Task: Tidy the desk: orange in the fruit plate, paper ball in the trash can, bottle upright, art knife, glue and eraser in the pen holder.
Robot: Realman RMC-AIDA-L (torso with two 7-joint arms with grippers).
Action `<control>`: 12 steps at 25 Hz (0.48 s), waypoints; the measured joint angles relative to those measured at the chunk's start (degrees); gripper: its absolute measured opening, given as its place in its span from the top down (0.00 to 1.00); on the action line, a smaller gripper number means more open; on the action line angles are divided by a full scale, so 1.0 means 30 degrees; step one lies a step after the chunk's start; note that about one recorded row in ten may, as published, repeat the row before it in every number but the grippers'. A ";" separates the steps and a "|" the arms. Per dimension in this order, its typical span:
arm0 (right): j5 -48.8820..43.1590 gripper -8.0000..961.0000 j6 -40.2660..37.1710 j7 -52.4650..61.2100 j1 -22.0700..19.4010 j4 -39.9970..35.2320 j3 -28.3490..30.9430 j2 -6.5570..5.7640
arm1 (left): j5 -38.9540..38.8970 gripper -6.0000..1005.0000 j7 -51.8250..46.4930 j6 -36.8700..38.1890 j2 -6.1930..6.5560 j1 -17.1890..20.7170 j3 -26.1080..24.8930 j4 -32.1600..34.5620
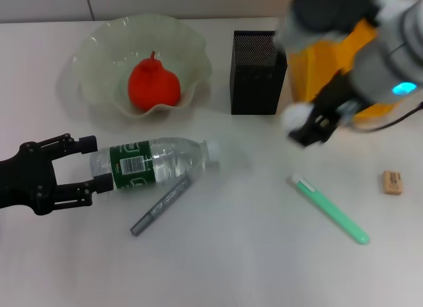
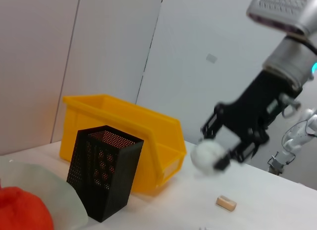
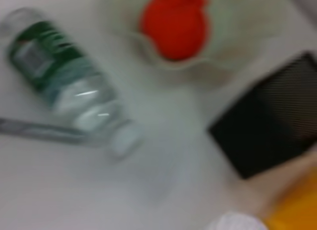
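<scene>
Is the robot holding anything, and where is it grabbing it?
Yes. The right end effector pinches a small white crumpled paper ball by its sides. The left end effector straddles the lying clear plastic bottle's base.

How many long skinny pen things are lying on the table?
2: a grey one lying against the fallen bottle, and a green one near the eraser. Any inside the pen holder would be hidden.

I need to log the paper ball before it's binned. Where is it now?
In the head view the paper ball is held off the table in the right gripper, on the robot's right, between the black pen holder and the yellow bin.
</scene>
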 joint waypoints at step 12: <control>-0.2290 0.44 0.1826 -0.0228 -0.1813 -0.1781 0.3566 0.0018 | -0.0001 0.14 -0.0062 -0.0190 0.0001 -0.0119 0.0010 0.0001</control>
